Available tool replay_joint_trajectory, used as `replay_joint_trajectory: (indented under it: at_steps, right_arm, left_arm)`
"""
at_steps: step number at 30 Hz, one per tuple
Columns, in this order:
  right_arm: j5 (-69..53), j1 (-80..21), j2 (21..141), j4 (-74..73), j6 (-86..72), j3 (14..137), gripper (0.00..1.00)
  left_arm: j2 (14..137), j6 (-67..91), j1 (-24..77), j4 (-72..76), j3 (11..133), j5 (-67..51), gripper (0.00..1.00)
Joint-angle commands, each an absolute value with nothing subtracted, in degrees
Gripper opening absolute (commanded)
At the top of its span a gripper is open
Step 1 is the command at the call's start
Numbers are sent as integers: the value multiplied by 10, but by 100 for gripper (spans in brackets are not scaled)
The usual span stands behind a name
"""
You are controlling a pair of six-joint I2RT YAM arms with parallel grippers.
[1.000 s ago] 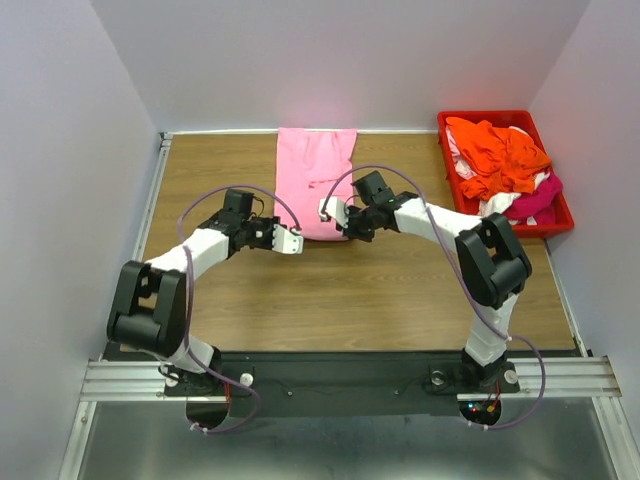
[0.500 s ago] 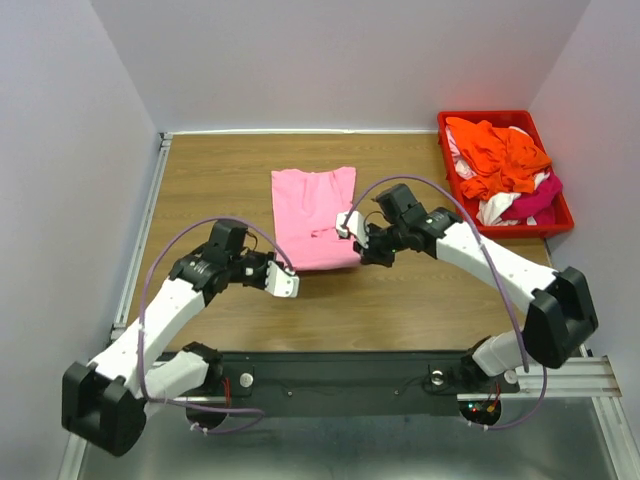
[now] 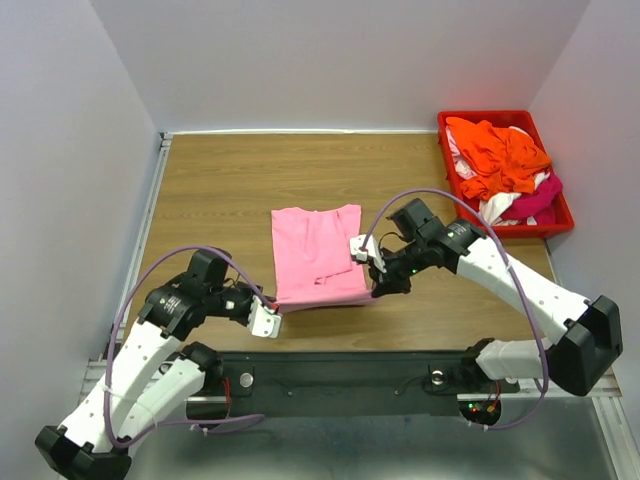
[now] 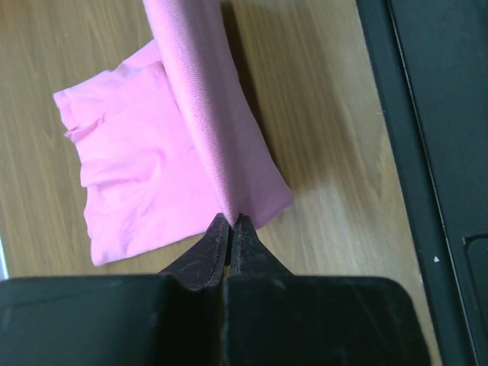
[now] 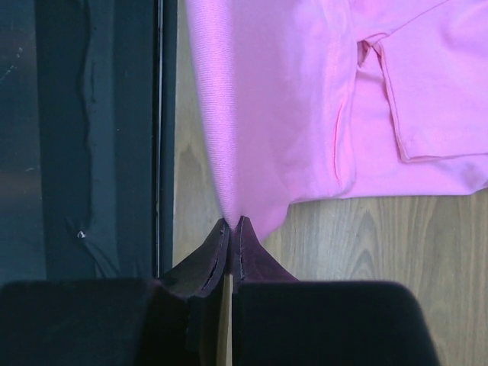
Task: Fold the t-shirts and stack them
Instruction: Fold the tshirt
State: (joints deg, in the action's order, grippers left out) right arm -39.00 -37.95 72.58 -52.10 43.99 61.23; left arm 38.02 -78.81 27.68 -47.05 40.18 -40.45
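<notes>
Top external view shows the table [image 3: 220, 190] with a red bin [image 3: 485, 114] at its far right corner, heaped with orange, white and magenta shirts [image 3: 495, 155]. The pink shirt [image 3: 315, 250] lies mid-table, its near edge raised off the wood. On that edge the left gripper [image 3: 272, 308] is clenched on the left corner and the right gripper [image 3: 375, 290] on the right corner, and both wrist views show the jaws pinched tight on pink cloth.

The wooden table [image 3: 210, 190] carries a pink t-shirt [image 3: 315, 255], with a red bin [image 3: 490, 116] behind and right of it.
</notes>
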Motion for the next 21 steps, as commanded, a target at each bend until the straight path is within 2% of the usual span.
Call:
replay_joint_trajectory:
  at_steps: [1,7,11,15,21]
  right_arm:
    - [-372,-377,745,-558,455,646,1]
    - [-355,-376,800,-566,448,745,1]
    - [-341,-354,854,-569,494,793,1]
    - [-351,-301,962,-586,551,865,1]
    - [-378,-257,1105,-597,598,1018,1]
  left_arm:
    - [390,-758,275,-498,418,-406,0]
    - [466,-739,274,-475,497,-396,0]
    - [561,-782,266,-460,540,-388,0]
    - [672,-870,185,-471,604,-419,0]
    - [876,-903,104,-465,728,-432,0]
